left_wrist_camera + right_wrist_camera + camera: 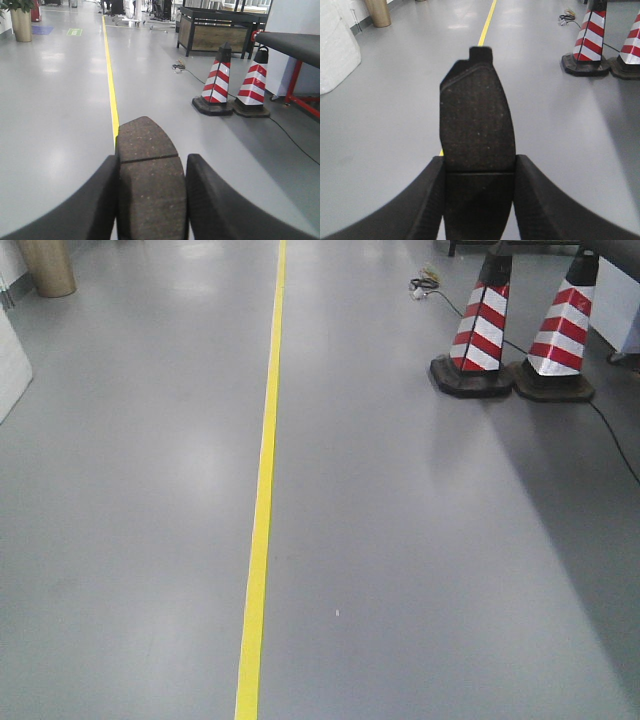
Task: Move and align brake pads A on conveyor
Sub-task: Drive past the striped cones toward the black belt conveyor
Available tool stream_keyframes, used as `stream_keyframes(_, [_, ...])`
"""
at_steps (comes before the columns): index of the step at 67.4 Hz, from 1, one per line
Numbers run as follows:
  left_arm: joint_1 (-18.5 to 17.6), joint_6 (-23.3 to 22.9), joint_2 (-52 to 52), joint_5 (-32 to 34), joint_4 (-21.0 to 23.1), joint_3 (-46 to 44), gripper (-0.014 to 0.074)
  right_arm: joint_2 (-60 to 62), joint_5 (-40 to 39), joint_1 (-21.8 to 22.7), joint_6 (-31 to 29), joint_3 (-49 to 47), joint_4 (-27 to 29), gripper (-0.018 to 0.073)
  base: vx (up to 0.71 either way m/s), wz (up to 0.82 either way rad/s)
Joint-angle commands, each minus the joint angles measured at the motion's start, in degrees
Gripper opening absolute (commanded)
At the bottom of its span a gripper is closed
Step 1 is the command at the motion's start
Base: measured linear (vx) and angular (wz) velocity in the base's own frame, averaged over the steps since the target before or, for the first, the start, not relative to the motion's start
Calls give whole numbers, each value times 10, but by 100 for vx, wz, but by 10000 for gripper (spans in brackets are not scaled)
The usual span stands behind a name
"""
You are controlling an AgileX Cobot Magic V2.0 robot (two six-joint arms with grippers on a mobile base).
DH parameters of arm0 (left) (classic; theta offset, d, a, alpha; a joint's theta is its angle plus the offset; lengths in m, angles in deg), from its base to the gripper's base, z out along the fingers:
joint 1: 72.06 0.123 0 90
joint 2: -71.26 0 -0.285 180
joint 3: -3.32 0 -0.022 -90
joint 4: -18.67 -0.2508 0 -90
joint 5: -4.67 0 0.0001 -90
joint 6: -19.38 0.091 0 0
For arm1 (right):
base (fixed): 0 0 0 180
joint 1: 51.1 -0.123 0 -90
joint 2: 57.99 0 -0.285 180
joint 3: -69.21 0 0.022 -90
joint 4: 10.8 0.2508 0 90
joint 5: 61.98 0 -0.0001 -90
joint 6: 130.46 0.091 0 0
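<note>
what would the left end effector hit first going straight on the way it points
The way looks free: only grey floor by the yellow line ahead; the striped cones stand to its right. Depth unclear.

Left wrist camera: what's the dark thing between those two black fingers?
A brake pad, dark grey with a thin groove across its middle, is clamped between the two fingers of the left gripper. The left wrist view shows this.
</note>
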Motion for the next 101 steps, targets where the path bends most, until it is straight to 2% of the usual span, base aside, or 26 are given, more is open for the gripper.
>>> stream_keyframes(1, [-2, -2, -5, 58, 4, -17, -6, -6, -55, 1, -3, -16, -6, -11, 84, -1])
stream_keyframes(101, [-2, -2, -5, 58, 4, -17, -6, -6, -55, 1, -3, -16, -6, -11, 79, -1])
